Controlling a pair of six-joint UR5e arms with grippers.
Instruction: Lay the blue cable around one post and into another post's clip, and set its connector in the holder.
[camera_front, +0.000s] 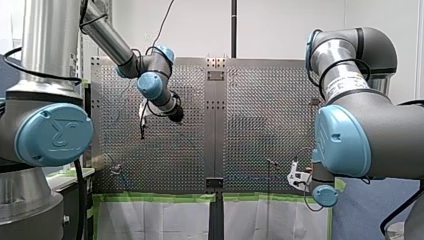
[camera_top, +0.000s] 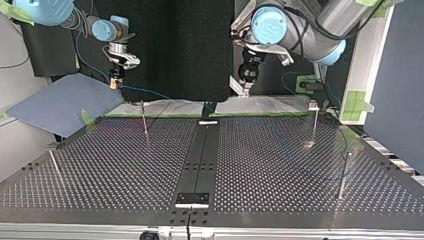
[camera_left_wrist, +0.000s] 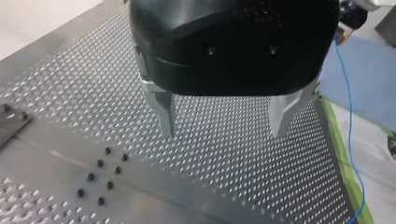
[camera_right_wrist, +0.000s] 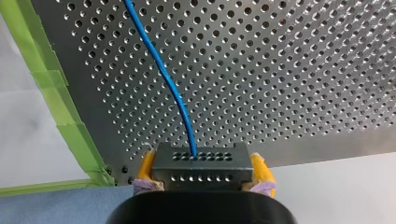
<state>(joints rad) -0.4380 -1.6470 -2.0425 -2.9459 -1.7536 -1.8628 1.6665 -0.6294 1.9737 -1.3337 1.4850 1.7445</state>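
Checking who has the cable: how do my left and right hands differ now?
Left hand is open and empty; right hand is shut on the connector, blue cable trailing from it. Left hand's fingers are bare metal; right hand's have yellow pads. Both face the perforated table.

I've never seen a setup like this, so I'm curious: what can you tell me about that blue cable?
The blue cable is thin, smooth and plastic-looking. One end enters a dark, hole-dotted connector clamped between the yellow pads of my right gripper. From there it runs in a gentle curve over the perforated table. Its far end is out of sight.
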